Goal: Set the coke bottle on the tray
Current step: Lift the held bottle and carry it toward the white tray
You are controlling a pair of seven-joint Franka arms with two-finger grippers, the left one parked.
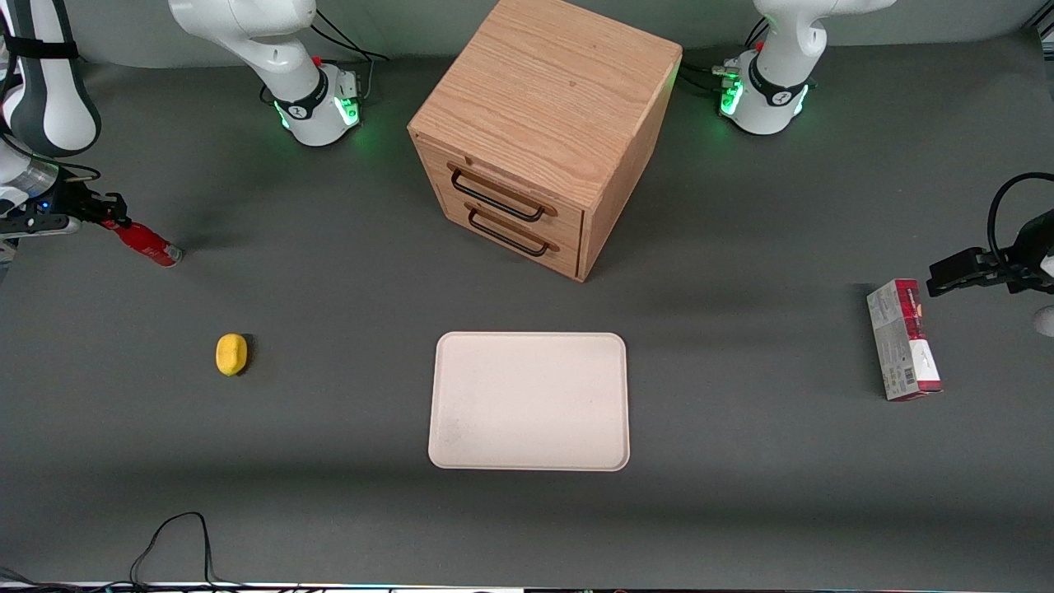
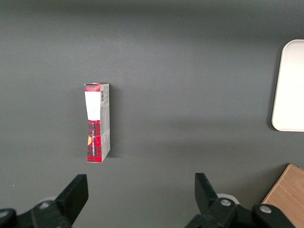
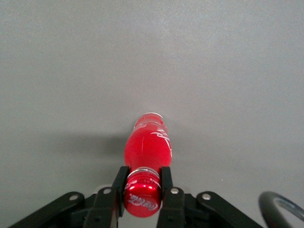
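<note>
Gripping the coke bottle (image 1: 146, 243) by its capped neck (tilted, base down), your gripper (image 1: 111, 221) sits well apart from the tray (image 1: 461, 449), toward the working arm's end.

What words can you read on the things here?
"Coca-Cola": white script on the cap of the bottle, which the claw grips by the neck.
More white script on the bottle's side: too partial to read.
Carton: print and barcode too small to read.

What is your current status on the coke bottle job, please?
Gripper shut on coke bottle at the cap end, at the working arm's end of the table. Bottle tilted, base near the table. Tray bare; lemon near the route to it.
</note>
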